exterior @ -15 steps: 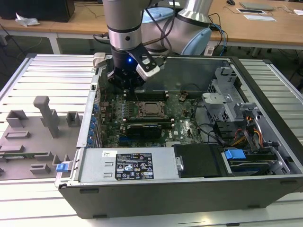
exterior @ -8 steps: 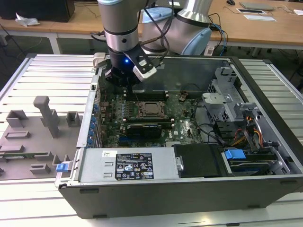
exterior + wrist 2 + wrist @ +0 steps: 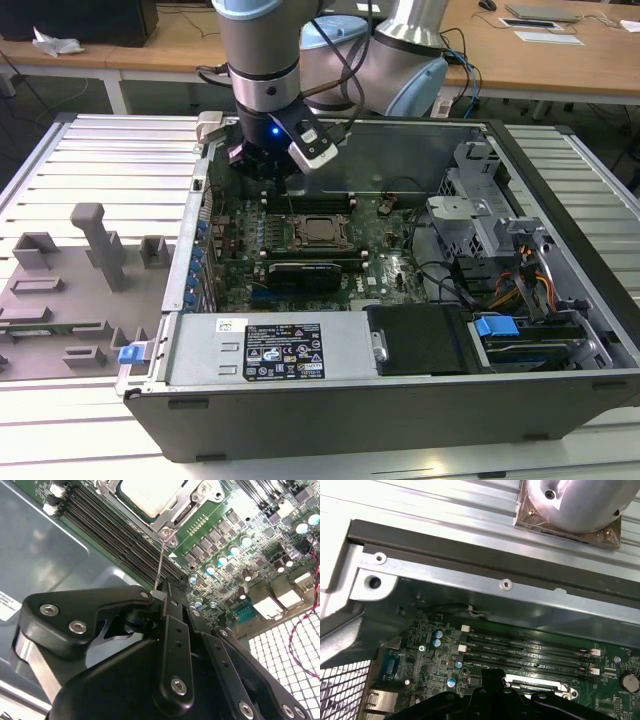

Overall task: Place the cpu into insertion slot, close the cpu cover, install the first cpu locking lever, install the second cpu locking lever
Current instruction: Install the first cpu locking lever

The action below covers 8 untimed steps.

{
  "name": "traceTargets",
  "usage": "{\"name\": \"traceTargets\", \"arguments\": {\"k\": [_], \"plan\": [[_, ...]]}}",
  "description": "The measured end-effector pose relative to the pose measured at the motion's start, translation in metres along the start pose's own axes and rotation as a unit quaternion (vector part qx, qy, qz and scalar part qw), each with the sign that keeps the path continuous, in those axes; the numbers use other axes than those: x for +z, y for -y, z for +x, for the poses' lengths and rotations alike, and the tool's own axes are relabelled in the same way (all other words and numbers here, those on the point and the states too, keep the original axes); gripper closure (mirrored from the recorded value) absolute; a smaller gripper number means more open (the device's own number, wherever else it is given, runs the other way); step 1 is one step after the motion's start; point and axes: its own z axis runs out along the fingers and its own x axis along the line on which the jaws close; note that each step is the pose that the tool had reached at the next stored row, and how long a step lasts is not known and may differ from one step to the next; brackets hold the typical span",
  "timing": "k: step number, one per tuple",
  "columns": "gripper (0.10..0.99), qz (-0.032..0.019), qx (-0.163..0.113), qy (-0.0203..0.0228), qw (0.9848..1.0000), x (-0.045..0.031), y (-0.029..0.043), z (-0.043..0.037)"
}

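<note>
The cpu [image 3: 147, 492], a dull silver square, lies in the socket with the cpu cover [image 3: 186, 501] down around it as a grey metal frame. The insertion slot is hidden beneath them. A thin wire cpu locking lever [image 3: 160, 560] rises from the cover's corner to my gripper [image 3: 161, 596], whose black fingers are shut on the lever's free end. In the exterior view the gripper [image 3: 287, 188] hangs just behind the cpu [image 3: 320, 229], over the motherboard [image 3: 390, 270]. The edge of the cover [image 3: 535, 685] shows in the first wrist view.
Black memory slots [image 3: 115, 535] run beside the socket, under the gripper. A black card [image 3: 310, 272] lies in front of the socket. A power supply [image 3: 270, 350] and drive cages [image 3: 480, 215] crowd the case. The case wall [image 3: 470, 555] is close. Grey fixtures [image 3: 80, 280] stand outside.
</note>
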Motion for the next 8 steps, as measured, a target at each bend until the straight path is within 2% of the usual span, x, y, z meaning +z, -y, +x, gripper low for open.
{"name": "traceTargets", "arguments": {"k": [4,8], "plan": [[0.980,0.0000,0.000,0.0000,1.0000,0.0010,0.0011,-0.0053],[0.980,0.0000,0.000,0.0000,1.0000,0.0032,0.0036,-0.0153]]}}
